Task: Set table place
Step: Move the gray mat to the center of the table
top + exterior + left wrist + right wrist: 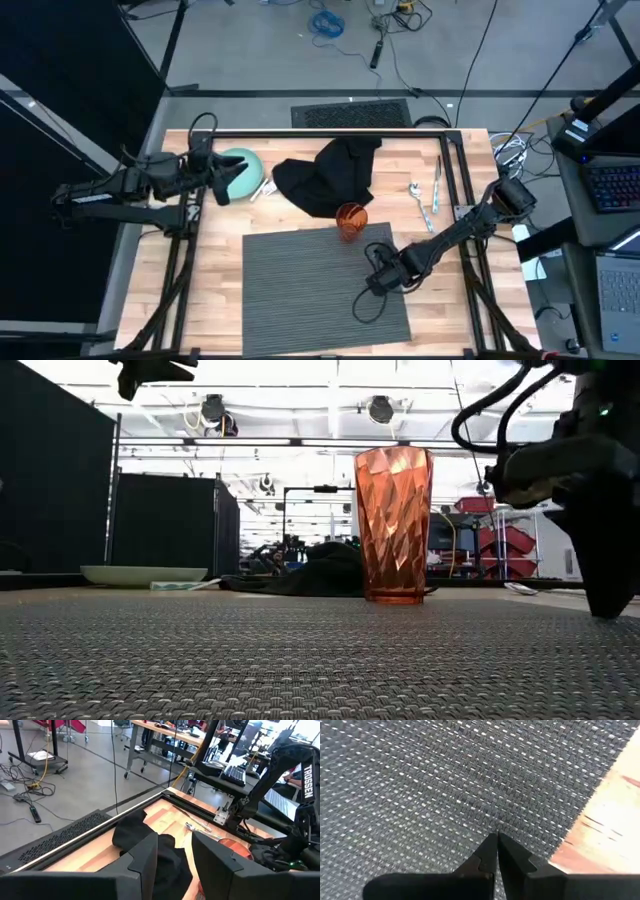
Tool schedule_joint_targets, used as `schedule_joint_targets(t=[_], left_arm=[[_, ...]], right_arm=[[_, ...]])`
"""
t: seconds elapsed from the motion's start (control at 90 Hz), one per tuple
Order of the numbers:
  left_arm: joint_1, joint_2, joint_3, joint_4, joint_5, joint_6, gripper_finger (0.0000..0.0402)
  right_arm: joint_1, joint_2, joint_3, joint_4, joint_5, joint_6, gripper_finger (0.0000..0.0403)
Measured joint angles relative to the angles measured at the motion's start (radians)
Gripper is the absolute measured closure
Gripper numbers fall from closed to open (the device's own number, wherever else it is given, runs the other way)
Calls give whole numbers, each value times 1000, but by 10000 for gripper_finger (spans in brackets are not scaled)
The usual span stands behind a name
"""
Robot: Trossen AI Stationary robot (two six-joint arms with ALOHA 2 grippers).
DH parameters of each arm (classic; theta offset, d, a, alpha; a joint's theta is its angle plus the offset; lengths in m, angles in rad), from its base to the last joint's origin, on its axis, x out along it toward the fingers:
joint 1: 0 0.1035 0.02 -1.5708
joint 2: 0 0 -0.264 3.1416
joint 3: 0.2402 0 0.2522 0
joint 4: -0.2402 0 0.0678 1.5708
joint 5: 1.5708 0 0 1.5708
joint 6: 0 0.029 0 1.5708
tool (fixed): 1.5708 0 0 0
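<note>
The dark grey ribbed placemat (320, 290) lies flat on the wooden table, at the near middle. An orange faceted cup (351, 220) stands upright on the mat's far edge. My right gripper (497, 839) is shut, its tips down on the mat close to the right edge. A pale green plate (245, 168) sits at the far left. My left gripper (222, 185) hovers open over the plate's near side, well above the table. In the low view it shows only at the top (150, 370). A black napkin (330, 175) lies crumpled between plate and cup. My right gripper sets its shut fingertips (490, 847) on the placemat's top surface (495, 827), a short way in from its right edge (580, 815). The fingers come from above, slanting in from the table's right. The mat lies flat on the table.
A spoon (415, 190) and a knife (436, 185) lie on the wood at the far right. Black frame rails (462, 180) run along the table's sides. Bare wood shows left of the mat (215, 270).
</note>
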Motion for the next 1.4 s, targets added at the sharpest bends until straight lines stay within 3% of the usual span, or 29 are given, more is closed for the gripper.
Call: schedule_joint_targets(t=[0.333, 0.656, 1.4], left_arm=[[0, 0, 0, -1, 8, -6, 295], [0, 0, 0, -2, 12, -5, 295], [0, 0, 0, -2, 38, -4, 295]], right_arm=[[48, 17, 1, 93, 6, 94, 403], [127, 17, 2, 72, -24, 209, 403], [65, 18, -1, 0, 18, 108, 403]])
